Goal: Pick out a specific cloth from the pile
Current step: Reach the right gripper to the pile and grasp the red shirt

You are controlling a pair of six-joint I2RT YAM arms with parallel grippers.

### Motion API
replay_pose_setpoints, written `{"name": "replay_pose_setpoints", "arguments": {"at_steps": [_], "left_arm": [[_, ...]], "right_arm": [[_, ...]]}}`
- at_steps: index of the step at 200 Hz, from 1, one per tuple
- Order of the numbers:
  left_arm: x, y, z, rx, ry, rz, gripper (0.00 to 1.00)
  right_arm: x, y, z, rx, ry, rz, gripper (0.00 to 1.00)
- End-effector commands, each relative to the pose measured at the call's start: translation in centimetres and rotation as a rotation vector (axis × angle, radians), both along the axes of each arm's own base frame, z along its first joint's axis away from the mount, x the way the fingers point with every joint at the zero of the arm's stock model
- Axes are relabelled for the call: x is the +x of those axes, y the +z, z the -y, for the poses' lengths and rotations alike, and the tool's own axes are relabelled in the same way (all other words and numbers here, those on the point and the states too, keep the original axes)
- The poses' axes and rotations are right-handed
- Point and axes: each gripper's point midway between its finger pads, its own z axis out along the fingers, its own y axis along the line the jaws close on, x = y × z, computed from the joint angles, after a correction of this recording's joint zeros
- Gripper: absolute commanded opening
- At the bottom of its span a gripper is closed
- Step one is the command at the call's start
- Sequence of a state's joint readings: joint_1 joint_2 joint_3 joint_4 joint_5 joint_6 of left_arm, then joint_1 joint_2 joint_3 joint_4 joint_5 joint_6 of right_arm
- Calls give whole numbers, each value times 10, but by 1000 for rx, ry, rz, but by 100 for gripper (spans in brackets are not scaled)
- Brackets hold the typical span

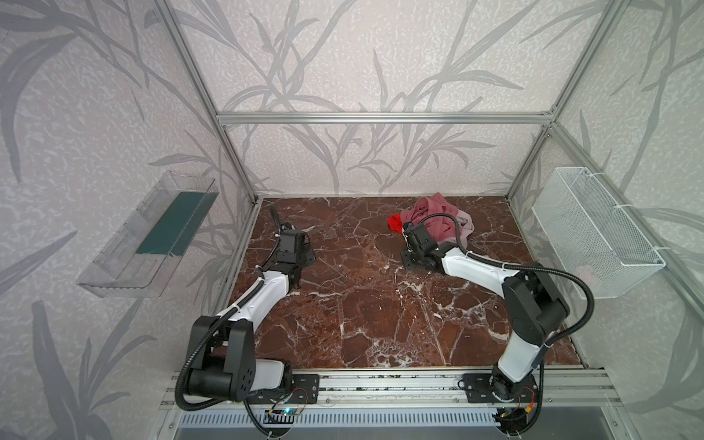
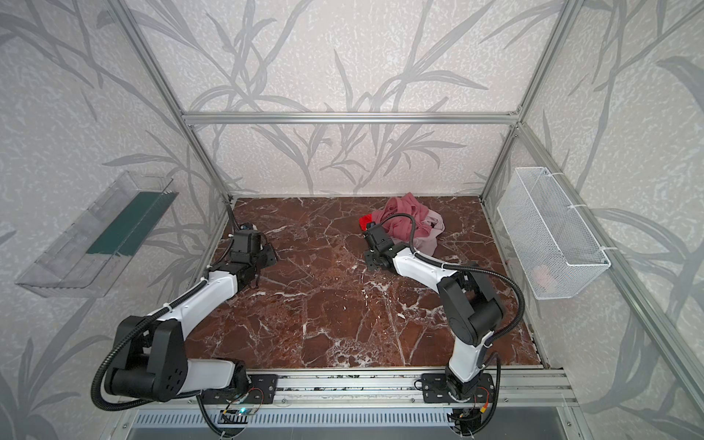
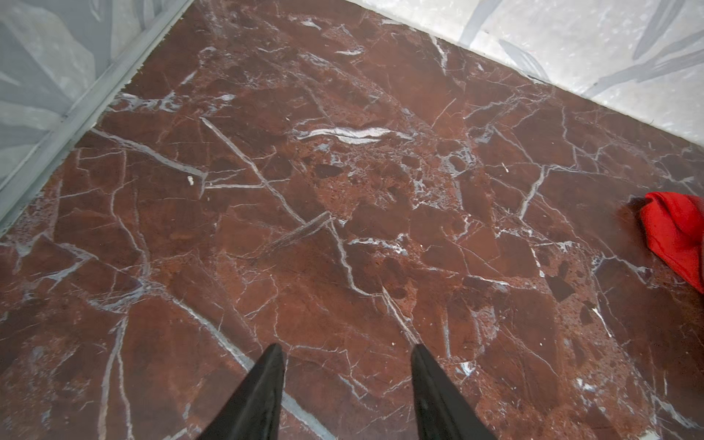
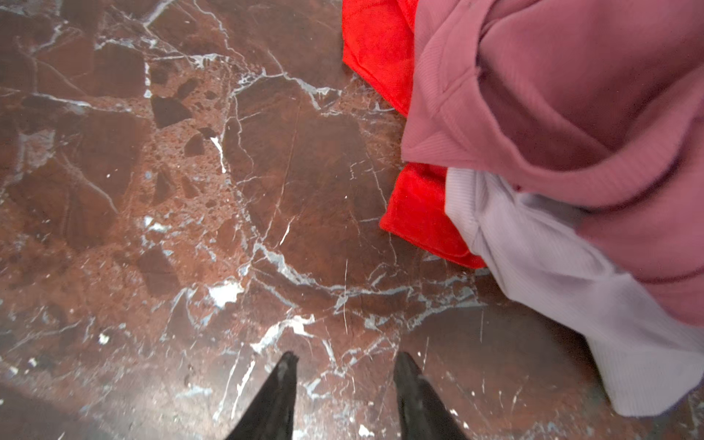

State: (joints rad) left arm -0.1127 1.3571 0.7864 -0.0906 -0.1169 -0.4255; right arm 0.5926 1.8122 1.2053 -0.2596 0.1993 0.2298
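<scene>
Right wrist view first: the right gripper (image 4: 346, 358) has its jaws partly apart with nothing between them, only bare tabletop (image 4: 190, 171) under the tips. Just beyond it and off to one side lies the pile (image 4: 571, 171). A dusty rose-pink cloth (image 4: 552, 114) is heaped on top, and a pale lilac-pink cloth (image 4: 552, 274) spills out beneath it. The cloth (image 4: 415, 217), the bright red one, pokes out from under both at the pile's edge in two patches. Most of it is covered, and the gripper is near it but not touching.

In both top views the pile sits at the back of the tabletop, a little right of centre, with the red corner (image 1: 395, 222) on its left side, facing the open middle. The left gripper (image 3: 347, 348) is well away at the far left, its jaws parted and empty too. It sees only a sliver of red at the border of its own view.

So, as I judge it, nothing is picked out yet. The approach looks nearly done. What's left is to close on the exposed red edge and draw it out from under the pink layers, which may drag along with it.
</scene>
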Motion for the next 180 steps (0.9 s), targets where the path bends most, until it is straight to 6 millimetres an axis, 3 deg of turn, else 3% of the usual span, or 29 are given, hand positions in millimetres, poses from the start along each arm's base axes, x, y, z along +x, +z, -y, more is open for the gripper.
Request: {"name": "replay_pose_setpoints", "arguments": {"at_steps": [1,70,180], "left_arm": [[9,11,7,-34,-8,30,52],[13,20,7,-22,-27,87,52],[14,26,6,-15,-27,123,52]], "right_arm": [[12,-7,-2,-9,-46,-35,43],[55,-31,11,-53,-144,-75,43],[72,-47,17,-108,-175,-99,37]]}}
